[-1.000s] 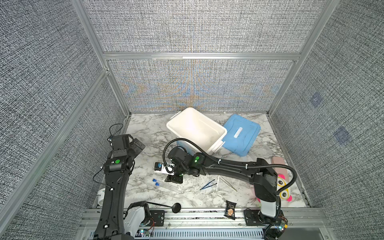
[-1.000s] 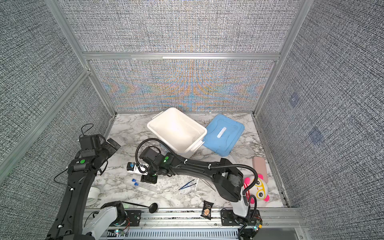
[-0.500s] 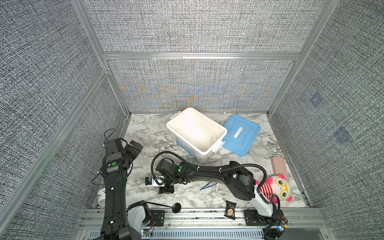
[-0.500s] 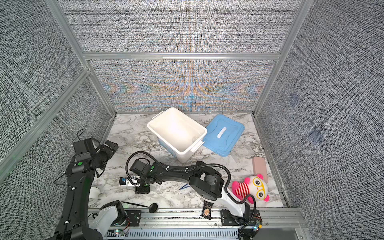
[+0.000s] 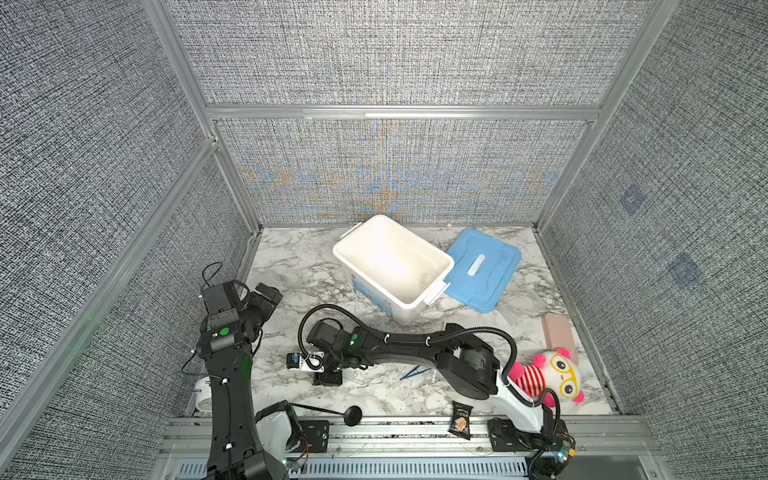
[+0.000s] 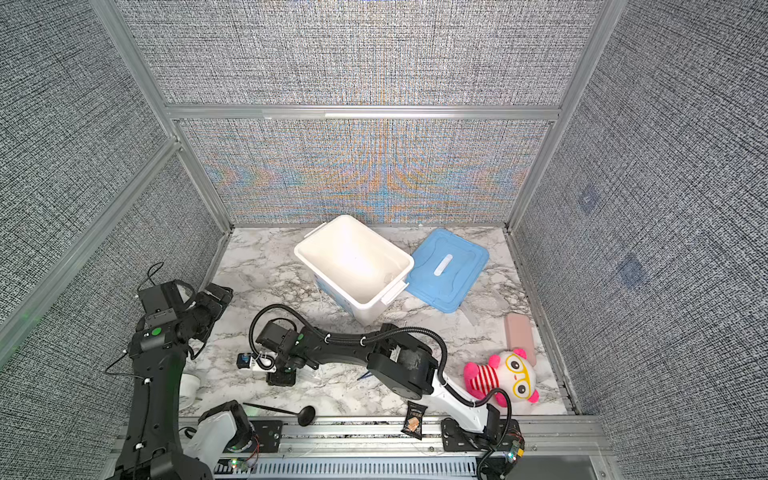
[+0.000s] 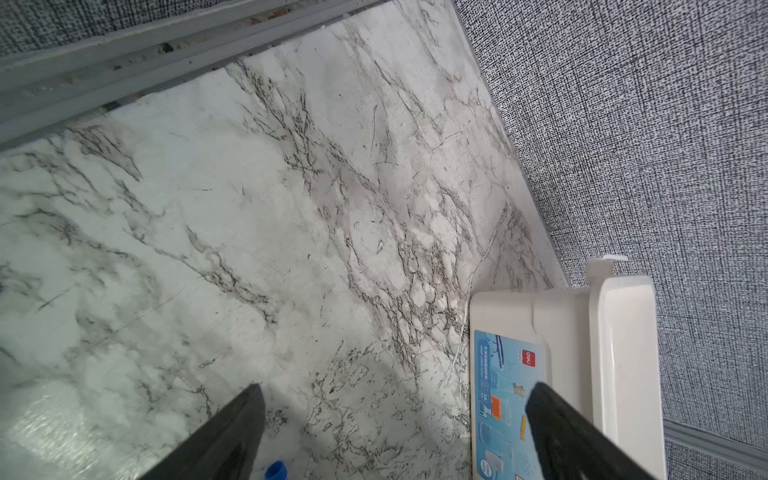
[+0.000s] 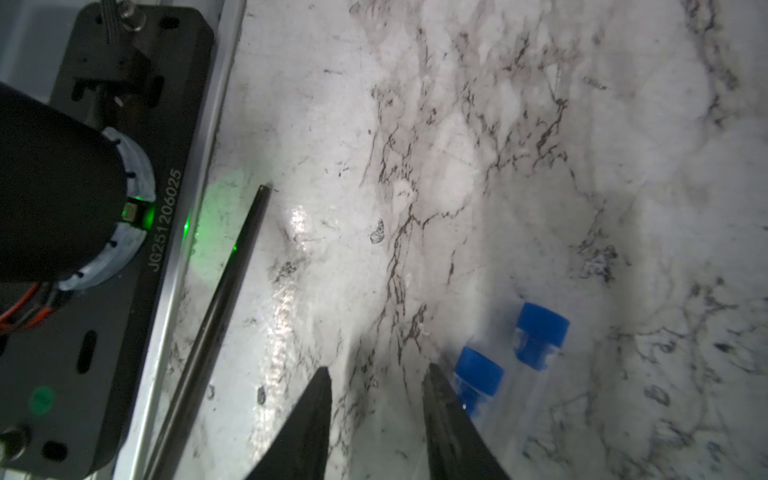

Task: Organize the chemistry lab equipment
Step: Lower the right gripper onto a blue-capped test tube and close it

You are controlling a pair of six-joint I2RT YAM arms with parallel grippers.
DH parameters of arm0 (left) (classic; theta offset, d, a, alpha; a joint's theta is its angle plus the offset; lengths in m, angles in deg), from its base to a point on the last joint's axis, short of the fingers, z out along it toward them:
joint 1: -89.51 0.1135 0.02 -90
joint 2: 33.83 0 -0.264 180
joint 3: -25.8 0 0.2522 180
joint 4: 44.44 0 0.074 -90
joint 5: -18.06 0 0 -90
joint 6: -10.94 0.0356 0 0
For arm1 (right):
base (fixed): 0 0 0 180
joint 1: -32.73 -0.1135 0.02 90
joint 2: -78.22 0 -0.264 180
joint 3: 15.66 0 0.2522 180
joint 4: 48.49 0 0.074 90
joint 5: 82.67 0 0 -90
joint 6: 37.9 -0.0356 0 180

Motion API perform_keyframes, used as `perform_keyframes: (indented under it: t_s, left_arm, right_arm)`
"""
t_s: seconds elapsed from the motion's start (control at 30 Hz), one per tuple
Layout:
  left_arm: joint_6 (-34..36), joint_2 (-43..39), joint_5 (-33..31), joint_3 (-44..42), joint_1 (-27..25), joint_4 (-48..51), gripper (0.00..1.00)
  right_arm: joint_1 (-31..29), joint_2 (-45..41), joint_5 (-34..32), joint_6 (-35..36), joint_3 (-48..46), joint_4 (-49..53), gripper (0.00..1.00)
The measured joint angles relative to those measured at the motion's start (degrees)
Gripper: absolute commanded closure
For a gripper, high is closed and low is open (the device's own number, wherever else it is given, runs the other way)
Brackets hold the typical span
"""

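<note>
- Now R gripper (image 8: pixel 378 368): part-open, nothing held, over marble table (image 8: pixel 457 166).
- Two blue-capped tubes (image 8: pixel 478 374) lie just beside it.
- L gripper (image 7: pixel 395 386): wide open, empty, near white bin (image 7: pixel 573 324).

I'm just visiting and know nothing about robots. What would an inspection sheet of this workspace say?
Surface: marble-patterned tabletop, no spills seen.
Job's things: two blue-capped tubes lying side by side; dark blue tweezers on the tabletop; white tub open, blue lid beside it.
Clutter: plush toy, snack packet, pink block, black ladle.
Pincers: left pincer wide open, empty; right pincer open beside the tubes, empty.
Cables: black hose looping over the right arm; thin wire by the left arm.
Surroundings: grey woven walls, metal frame.
</note>
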Motion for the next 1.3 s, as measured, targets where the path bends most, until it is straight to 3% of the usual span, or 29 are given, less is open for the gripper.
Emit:
perform_keyframes:
  t_s: [1.3]
  left_arm:
    - [0.22,0.83,1.73,-0.17,0.20,-0.85,0.01]
  right_arm:
    - [0.20,0.98,-6.16,-2.29,3.85,2.45,0.58]
